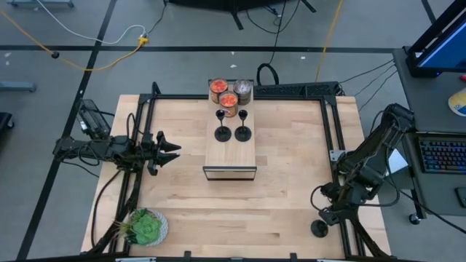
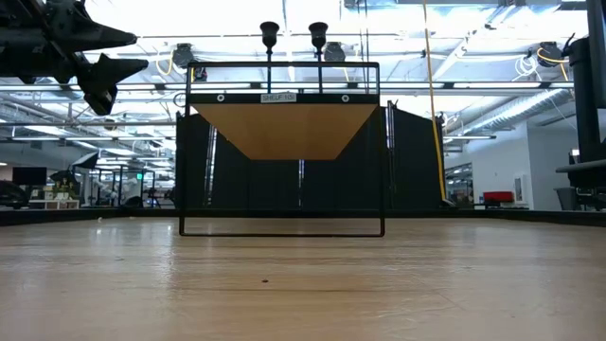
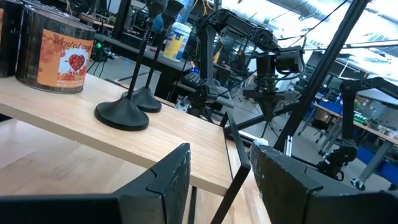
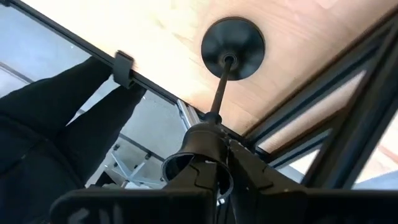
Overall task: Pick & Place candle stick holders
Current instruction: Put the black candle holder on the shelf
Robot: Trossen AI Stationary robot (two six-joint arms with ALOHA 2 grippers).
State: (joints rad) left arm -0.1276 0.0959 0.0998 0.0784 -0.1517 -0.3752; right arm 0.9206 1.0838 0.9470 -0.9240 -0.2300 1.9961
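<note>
Right gripper [image 4: 217,177] pinches the cup top of one candle stick holder [image 4: 232,40], base on the table [image 1: 291,189] at its near right corner. Left gripper [image 1: 173,151] spread, near left edge. Two more holders [image 1: 223,134] on shelf [image 1: 230,156]; jar [image 3: 59,53] reads "scented".

Table [image 1: 182,196]: a shelf [image 1: 230,154] stands at mid-table toward the far edge. On its top, two candle stick holders [image 1: 223,133] [image 1: 242,132] stand side by side, just apart. Behind them, three candle jars [image 1: 218,89] [image 1: 228,102] [image 1: 242,89] are clustered (touching or nearly so). A third candle stick holder [image 1: 319,228] stands at the near right corner, beside the frame rail. A plant on a plate [image 1: 148,227] lies at the near left corner.
</note>
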